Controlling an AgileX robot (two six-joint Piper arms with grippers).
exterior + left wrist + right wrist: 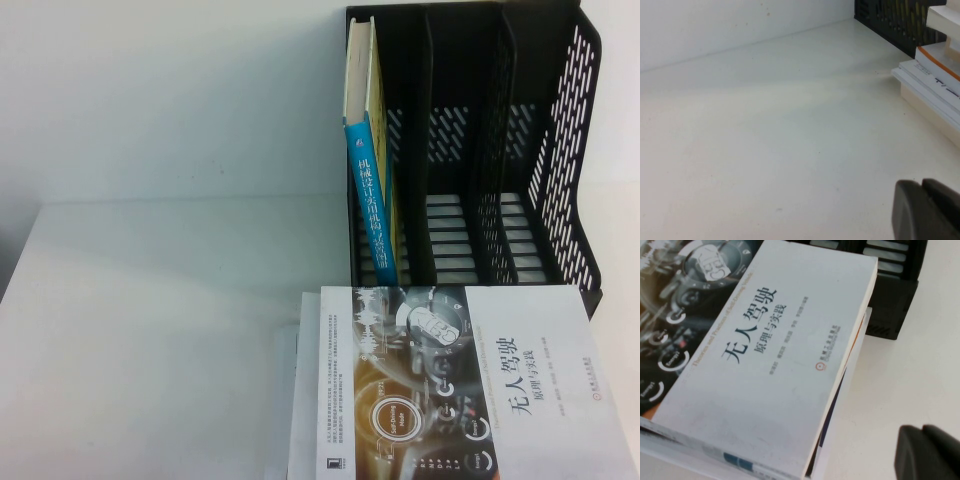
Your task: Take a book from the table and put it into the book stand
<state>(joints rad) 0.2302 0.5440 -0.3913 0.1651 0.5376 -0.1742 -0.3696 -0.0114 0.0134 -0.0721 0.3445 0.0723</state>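
The book (368,150) stood upright in the leftmost slot of the book stand (570,150) on the table (150,330). The left gripper (922,210) hovered low over bare table, fingers together, holding nothing. The right gripper (922,452), also closed and empty, hung beside the stacked books (765,350).

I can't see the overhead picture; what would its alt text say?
A thick pale-yellow book with a teal-blue spine stands upright in the leftmost slot of a black plastic three-slot book stand on a white table. A white-and-dark dashboard-cover book lies in front; neither gripper shows.
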